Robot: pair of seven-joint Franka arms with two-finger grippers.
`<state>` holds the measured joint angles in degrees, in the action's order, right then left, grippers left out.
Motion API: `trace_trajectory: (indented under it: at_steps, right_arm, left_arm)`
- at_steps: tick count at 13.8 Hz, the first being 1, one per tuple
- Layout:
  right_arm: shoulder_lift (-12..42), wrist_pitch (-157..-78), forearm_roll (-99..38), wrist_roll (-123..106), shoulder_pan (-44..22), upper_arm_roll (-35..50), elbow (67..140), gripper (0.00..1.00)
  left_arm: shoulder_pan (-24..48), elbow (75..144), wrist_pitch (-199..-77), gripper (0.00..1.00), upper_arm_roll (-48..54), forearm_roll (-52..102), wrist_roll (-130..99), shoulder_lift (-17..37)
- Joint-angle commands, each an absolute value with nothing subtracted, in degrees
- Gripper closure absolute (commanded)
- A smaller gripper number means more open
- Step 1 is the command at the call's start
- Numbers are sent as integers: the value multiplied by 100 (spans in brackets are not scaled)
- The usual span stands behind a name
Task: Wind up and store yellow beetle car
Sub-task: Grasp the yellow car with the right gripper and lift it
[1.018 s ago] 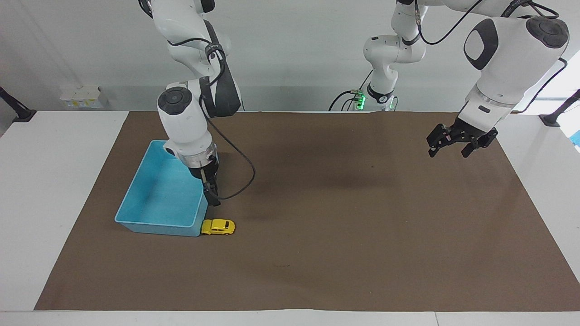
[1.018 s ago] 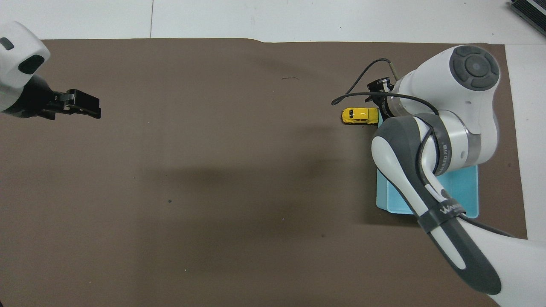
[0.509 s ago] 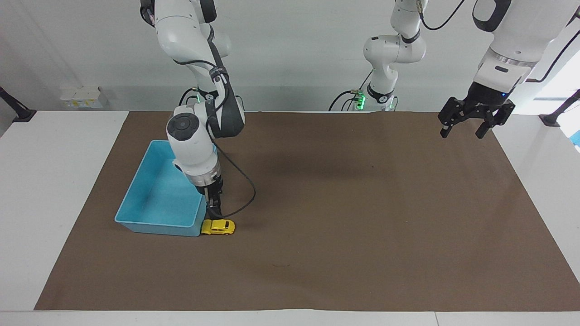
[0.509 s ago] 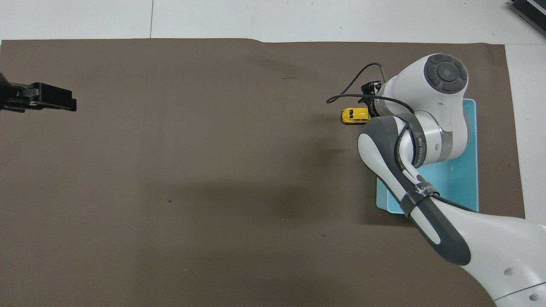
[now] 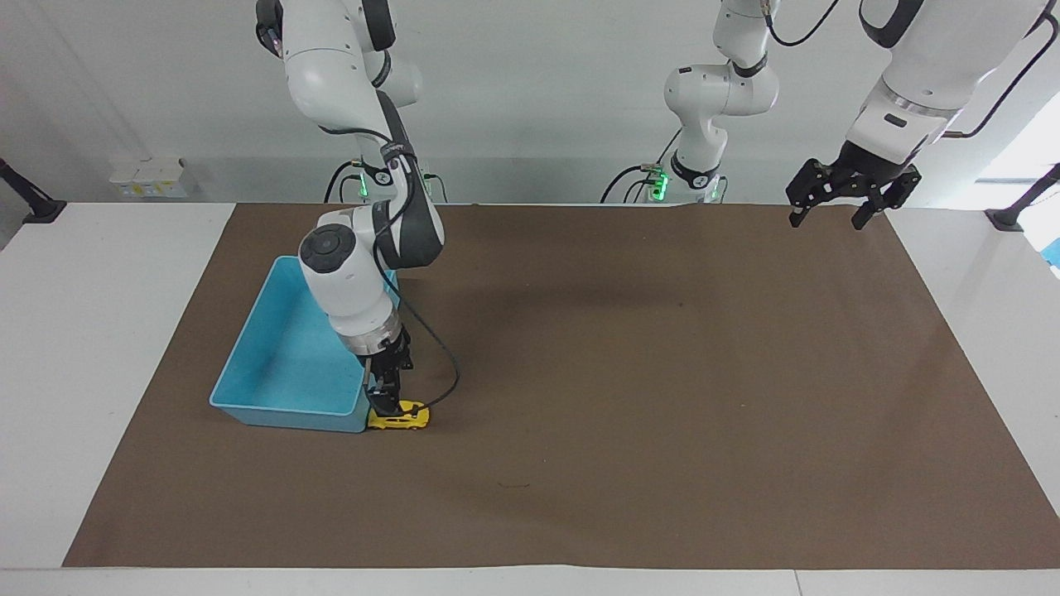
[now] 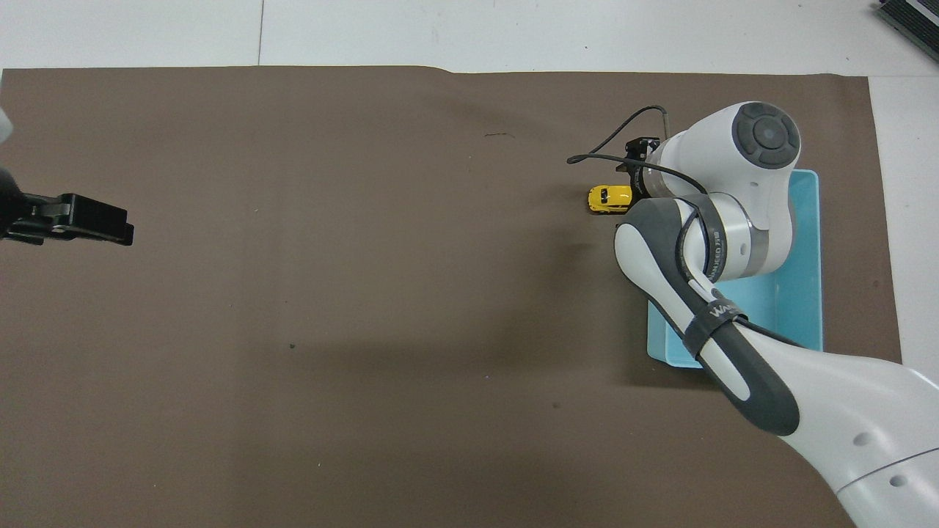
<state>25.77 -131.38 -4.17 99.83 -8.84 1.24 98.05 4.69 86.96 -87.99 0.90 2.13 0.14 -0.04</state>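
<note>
The yellow beetle car (image 5: 402,419) stands on the brown mat, against the corner of the blue bin (image 5: 281,416) that is farthest from the robots. My right gripper (image 5: 387,404) is above the car, at the end next to the bin. In the overhead view the car (image 6: 608,198) shows only partly, with the right arm's wrist covering its bin end and the right gripper (image 6: 637,176). My left gripper (image 5: 828,217) is open and empty, raised over the mat's edge at the left arm's end of the table, and also shows in the overhead view (image 6: 95,229).
The blue bin (image 6: 805,293) holds nothing that I can see, and the right arm covers part of it. A black cable (image 5: 439,364) loops from the right arm back to its gripper. The brown mat (image 5: 629,372) covers most of the table.
My right gripper has come down toward the car, but is still above it. My left gripper has risen and drawn back toward the left arm's base. The car has not moved.
</note>
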Motion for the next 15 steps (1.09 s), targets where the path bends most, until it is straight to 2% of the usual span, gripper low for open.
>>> trace_trajectory:
  at_steps: [1,4,11,12,13,14,15]
  right_arm:
    - [2566,-13561,-536,9906,-782,185,10133,0]
    - [2637,-13973,-519,9940,-844,176,10335,0]
    - [2654,-14168,-422,9967,-888,176,10424,0]
    - [2663,-14211,-413,9949,-888,176,10424,5]
    - [2663,-14212,-413,9949,-888,176,10424,20]
    - [2663,-14212,-413,9941,-896,176,10433,40]
    - [2663,-14212,-413,9949,-896,176,10433,49]
  left_arm:
    - [404,8938,-8895,0,123,132,167,-202]
    - [396,8956,-8789,0,114,132,141,-220]
    - [396,8956,-8824,0,114,132,202,-211]
    - [396,8913,-8842,0,114,132,176,-202]
    - [396,8869,-8850,0,114,132,158,-176]
    - [396,8877,-8790,0,114,132,158,-184]
    - [396,8877,-8780,0,114,132,158,-185]
